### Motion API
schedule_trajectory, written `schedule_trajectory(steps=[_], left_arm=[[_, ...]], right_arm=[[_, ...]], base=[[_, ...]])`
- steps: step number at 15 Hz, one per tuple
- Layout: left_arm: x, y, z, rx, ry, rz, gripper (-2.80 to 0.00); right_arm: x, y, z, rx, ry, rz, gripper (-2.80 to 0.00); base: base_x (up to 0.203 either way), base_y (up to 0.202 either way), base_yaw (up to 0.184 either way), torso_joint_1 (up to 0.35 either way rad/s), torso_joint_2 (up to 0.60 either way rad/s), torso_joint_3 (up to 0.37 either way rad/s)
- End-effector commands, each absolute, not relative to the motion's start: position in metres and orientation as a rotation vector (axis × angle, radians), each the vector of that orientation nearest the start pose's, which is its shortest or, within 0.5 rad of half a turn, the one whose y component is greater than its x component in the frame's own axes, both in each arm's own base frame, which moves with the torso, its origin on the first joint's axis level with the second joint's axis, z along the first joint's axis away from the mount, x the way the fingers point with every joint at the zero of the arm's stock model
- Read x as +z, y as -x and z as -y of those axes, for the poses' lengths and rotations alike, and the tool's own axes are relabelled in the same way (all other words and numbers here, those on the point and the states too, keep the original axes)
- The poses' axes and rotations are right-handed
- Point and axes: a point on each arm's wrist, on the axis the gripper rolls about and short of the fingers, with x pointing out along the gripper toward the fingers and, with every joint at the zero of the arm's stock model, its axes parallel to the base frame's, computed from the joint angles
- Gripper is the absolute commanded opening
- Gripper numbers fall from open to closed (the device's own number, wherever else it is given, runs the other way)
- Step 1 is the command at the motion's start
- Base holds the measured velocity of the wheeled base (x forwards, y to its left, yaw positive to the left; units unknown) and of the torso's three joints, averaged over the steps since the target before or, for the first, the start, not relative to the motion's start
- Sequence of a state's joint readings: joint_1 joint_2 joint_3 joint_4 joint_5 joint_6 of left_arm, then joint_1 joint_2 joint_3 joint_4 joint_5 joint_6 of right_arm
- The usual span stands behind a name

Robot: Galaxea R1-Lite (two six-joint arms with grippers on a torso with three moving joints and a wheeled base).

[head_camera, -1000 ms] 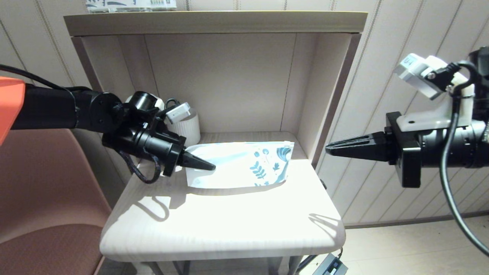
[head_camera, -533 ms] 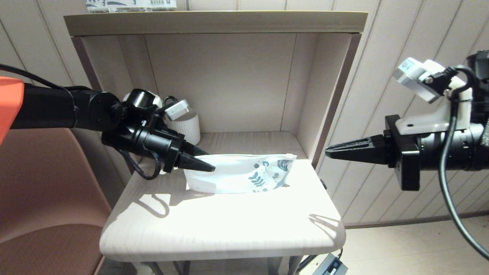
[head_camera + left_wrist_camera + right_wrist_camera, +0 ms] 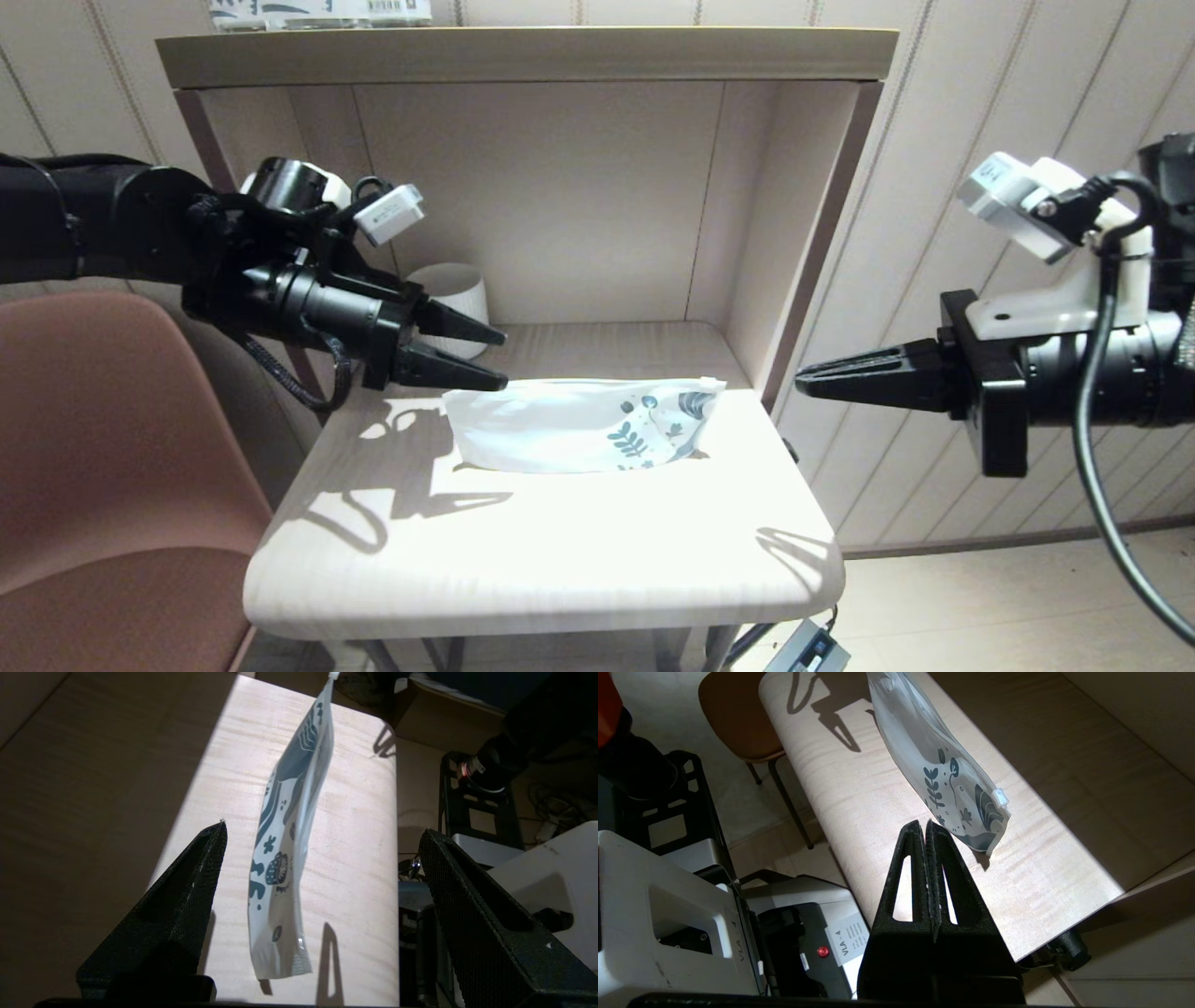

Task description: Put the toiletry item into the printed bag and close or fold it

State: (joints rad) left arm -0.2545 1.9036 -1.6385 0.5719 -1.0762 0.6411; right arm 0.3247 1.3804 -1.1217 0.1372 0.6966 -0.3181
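We see the printed bag [image 3: 583,425] lying on the surface [image 3: 541,560], well back from its front edge. Our left hand [image 3: 495,359] hangs just off the bag's plain end w/ fingers apart, holding nothing. Right hand [image 3: 805,375], fingers together, sits past the bag's printed end, beyond the surface's side edge. Toiletry item not visible to us.

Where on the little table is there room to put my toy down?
The front of the table is bare, between the printed bag and the near edge. The shelf floor right of the white mug is also free. It is crowded at the bag's left end, where the left gripper hovers, jaws open.
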Motion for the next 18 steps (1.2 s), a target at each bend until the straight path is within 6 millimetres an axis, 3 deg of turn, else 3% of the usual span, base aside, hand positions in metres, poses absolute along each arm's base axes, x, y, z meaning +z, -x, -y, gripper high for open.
schedule_trajectory(steps=[1, 2, 6, 9, 11, 13, 15, 18], left_arm=[[0.267, -0.307, 0.1, -1.432, -0.185, -0.329, 0.0], [0.267, -0.297, 0.097, -1.424, -0.182, -0.342, -2.8], [0.293, -0.227, 0.066, -1.321, -0.224, -0.295, -2.8], [0.309, -0.161, 0.037, -1.087, -0.226, -0.295, -2.8], [0.309, -0.11, 0.023, -0.897, -0.21, -0.289, -2.8], [0.294, -0.057, 0.015, -0.713, -0.204, -0.244, -2.8], [0.265, -0.016, 0.011, -0.516, -0.175, -0.21, -2.8], [0.2, 0.013, 0.006, -0.287, -0.129, -0.247, -2.8]], right_arm=[[0.288, -0.201, -0.083, 1.065, 0.212, -0.23, -2.8], [0.29, -0.198, -0.082, 1.062, 0.213, -0.221, -2.8], [0.297, -0.176, -0.072, 1.043, 0.202, -0.185, -2.8], [0.303, -0.139, -0.05, 0.951, 0.169, -0.139, -2.8], [0.298, -0.109, -0.026, 0.793, 0.142, -0.118, -2.8], [0.273, -0.084, -0.008, 0.596, 0.095, -0.155, -2.8], [0.233, -0.055, -0.001, 0.43, 0.051, -0.196, -2.8], [0.174, -0.03, -0.006, 0.407, 0.012, -0.268, -2.8]], base=[[0.0, 0.0, 0.0, 0.0, 0.0, 0.0], [0.0, 0.0, 0.0, 0.0, 0.0, 0.0], [0.0, 0.0, 0.0, 0.0, 0.0, 0.0], [0.0, 0.0, 0.0, 0.0, 0.0, 0.0], [0.0, 0.0, 0.0, 0.0, 0.0, 0.0], [0.0, 0.0, 0.0, 0.0, 0.0, 0.0], [0.0, 0.0, 0.0, 0.0, 0.0, 0.0], [0.0, 0.0, 0.0, 0.0, 0.0, 0.0]])
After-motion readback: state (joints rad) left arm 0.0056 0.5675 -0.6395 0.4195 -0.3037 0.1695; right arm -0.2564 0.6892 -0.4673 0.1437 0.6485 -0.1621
